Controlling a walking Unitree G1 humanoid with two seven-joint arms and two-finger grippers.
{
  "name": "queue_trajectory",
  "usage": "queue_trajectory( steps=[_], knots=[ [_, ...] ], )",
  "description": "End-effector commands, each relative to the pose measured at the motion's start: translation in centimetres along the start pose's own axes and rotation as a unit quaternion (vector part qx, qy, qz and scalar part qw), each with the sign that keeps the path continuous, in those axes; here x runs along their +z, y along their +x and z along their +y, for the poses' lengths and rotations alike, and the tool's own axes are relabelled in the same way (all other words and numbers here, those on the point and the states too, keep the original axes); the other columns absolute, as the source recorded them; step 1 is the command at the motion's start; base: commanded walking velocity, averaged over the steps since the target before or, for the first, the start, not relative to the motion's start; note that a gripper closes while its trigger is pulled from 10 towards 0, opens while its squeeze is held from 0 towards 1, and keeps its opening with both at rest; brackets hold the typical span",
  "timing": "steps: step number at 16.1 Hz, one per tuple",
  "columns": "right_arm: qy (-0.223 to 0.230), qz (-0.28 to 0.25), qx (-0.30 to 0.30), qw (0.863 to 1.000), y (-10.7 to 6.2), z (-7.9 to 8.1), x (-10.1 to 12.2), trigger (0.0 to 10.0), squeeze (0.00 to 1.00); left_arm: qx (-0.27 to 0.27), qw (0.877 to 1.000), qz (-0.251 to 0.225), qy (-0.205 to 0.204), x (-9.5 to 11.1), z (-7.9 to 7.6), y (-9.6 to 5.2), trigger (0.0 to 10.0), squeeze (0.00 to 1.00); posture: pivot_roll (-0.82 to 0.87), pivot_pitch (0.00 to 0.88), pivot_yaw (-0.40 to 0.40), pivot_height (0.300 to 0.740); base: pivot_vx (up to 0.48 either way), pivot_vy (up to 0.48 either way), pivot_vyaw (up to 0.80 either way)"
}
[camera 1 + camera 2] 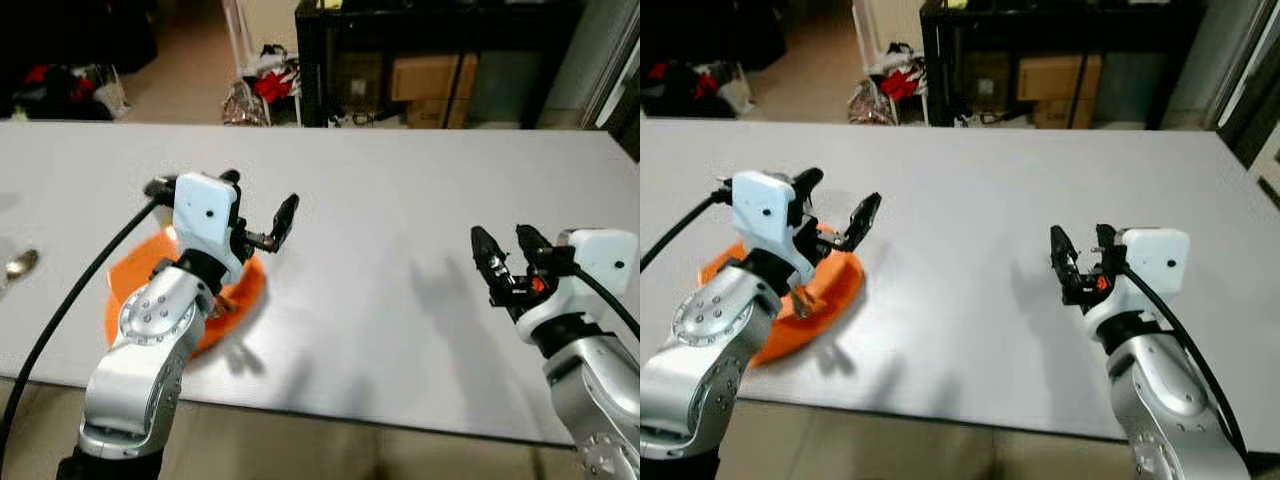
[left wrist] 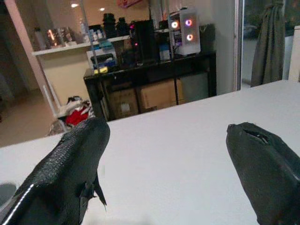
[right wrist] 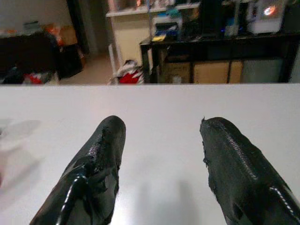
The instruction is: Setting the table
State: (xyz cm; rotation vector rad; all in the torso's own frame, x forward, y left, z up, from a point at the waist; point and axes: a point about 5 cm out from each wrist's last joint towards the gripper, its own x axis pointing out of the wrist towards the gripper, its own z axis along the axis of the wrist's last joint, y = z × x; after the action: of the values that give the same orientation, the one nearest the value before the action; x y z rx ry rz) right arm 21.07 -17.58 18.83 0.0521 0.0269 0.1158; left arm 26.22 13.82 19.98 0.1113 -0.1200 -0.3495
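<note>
In the left eye view, a wide white table point(image 1: 400, 250) carries an orange plate point(image 1: 130, 275) near its front edge on the robot's left. The left hand point(image 1: 258, 210) hangs just above the far edge of that plate, its two black fingers spread apart and grasping nothing; the silver left arm covers much of the plate. At the table's far left edge lies what looks like a spoon point(image 1: 20, 265), though it is small and cut off by the frame. The right hand point(image 1: 510, 255) hovers over bare table on the robot's right, well apart from the plate, fingers parted and released. Beyond the table stands a black shelf unit point(image 1: 440, 60) with cardboard boxes inside it, and a heap of red and white things on the floor beside it.

The right eye view shows the same layout: the plate point(image 1: 815, 290) under the left hand point(image 1: 835, 205), the right hand point(image 1: 1080, 250) over bare tabletop.

In the left wrist view, the two black fingers point(image 2: 65, 173) stand wide apart with bare white table point(image 2: 178, 154) between them; past the table edge is the black shelf unit point(image 2: 150, 79) with boxes.

In the right wrist view, the fingers point(image 3: 98, 168) are likewise apart, with nothing between them but the white table point(image 3: 159, 112), and the shelf unit point(image 3: 215, 51) beyond.
</note>
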Motion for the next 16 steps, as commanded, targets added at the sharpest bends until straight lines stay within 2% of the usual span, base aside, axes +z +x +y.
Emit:
queue_trajectory(
  steps=[1,9,10,11,12,13,14,16],
  knots=[
    [0.000,0.002,0.016,1.000,0.1,0.4,-0.1,10.0,0.00,0.007,1.000,0.009,0.004,-0.3,0.4,-0.1,10.0,0.00,0.01,0.000,0.076,0.740,0.000,-0.319,0.00],
    [0.000,0.027,0.017,0.999,0.1,0.5,-1.1,10.0,0.00,0.009,1.000,0.015,0.006,-0.8,0.4,-0.1,10.0,0.00,0.02,0.000,0.068,0.740,0.000,-0.299,0.00],
    [-0.007,0.036,0.000,0.999,0.2,0.1,-1.7,10.0,0.00,0.015,0.999,0.046,0.008,-1.8,0.4,0.0,10.0,0.00,0.02,0.000,0.068,0.740,0.000,0.000,0.00],
    [-0.004,0.040,-0.014,0.999,0.2,-0.2,-2.2,10.0,0.00,0.012,0.997,0.074,0.033,-2.9,0.3,0.0,10.0,0.00,0.02,0.000,0.069,0.740,0.000,0.000,0.00],
    [-0.010,0.045,-0.018,0.999,0.1,-0.3,-2.5,10.0,0.00,-0.001,0.996,0.073,0.053,-3.3,0.0,-0.2,10.0,0.00,0.01,0.000,0.070,0.740,0.000,0.000,0.00],
    [-0.015,0.048,-0.019,0.999,0.1,-0.2,-2.6,10.0,0.00,0.007,0.996,0.071,0.046,-3.4,0.0,-0.3,10.0,0.00,0.01,0.000,0.074,0.740,0.000,0.000,0.00],
    [-0.001,0.057,-0.028,0.998,0.1,-0.4,-2.9,10.0,0.00,0.022,0.996,0.073,0.043,-3.6,0.2,-0.2,10.0,0.00,0.01,0.000,0.074,0.740,0.000,0.000,0.00],
    [-0.001,0.057,-0.028,0.998,0.1,-0.4,-2.9,10.0,0.00,0.022,0.996,0.073,0.043,-3.6,0.2,-0.2,10.0,0.00,0.01,0.000,0.074,0.740,0.000,0.000,0.00]
  ],
)
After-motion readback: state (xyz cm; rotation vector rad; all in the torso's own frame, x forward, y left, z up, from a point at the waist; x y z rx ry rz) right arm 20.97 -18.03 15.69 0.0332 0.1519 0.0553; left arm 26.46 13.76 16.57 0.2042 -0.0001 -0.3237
